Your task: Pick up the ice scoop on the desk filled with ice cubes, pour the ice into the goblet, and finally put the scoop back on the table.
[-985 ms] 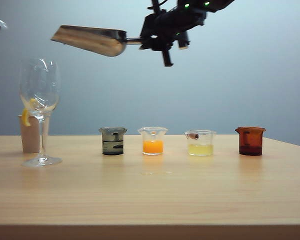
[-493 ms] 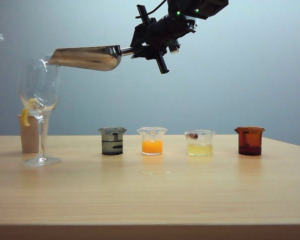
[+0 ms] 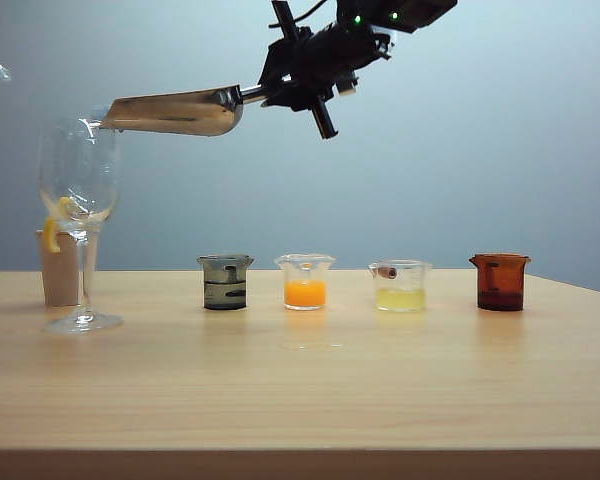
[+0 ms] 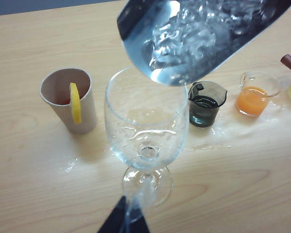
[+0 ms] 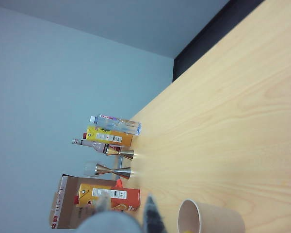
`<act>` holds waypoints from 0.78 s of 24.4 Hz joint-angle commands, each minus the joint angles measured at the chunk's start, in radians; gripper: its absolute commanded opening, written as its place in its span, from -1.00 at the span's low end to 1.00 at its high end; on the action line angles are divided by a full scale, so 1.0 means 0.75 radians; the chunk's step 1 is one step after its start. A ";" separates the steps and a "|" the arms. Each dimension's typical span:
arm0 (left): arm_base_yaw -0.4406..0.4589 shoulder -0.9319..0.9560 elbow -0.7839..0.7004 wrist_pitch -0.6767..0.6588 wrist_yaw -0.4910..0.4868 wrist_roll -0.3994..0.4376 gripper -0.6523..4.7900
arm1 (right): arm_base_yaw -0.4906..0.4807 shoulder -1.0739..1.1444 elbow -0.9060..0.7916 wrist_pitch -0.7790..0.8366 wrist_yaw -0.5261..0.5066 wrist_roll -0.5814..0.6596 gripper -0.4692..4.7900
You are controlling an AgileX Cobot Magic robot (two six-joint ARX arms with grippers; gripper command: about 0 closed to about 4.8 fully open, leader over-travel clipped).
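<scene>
We count one shiny silver metal scoop (image 3: 175, 111) clamped in the right gripper (image 3: 280, 90), one clear stemmed goblet (image 3: 78, 215), and four small beakers (image 3: 226, 281); the left gripper (image 4: 123, 221) is cropped, its jaws shut and empty.

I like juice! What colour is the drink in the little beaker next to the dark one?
Orange, seen best in the exterior view.

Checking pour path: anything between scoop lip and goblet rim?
Nothing. Left wrist view shows only air between the ice scoop lip and the goblet rim; the right tool holds its handle.
</scene>
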 commanded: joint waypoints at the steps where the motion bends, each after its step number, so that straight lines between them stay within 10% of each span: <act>1: 0.000 -0.003 0.005 0.017 0.002 0.001 -0.78 | 0.000 -0.018 0.047 0.026 0.014 -0.012 -0.86; 19: -0.026 -0.003 0.004 0.028 0.001 -0.003 -0.78 | 0.010 -0.018 0.078 0.019 0.037 -0.044 -0.86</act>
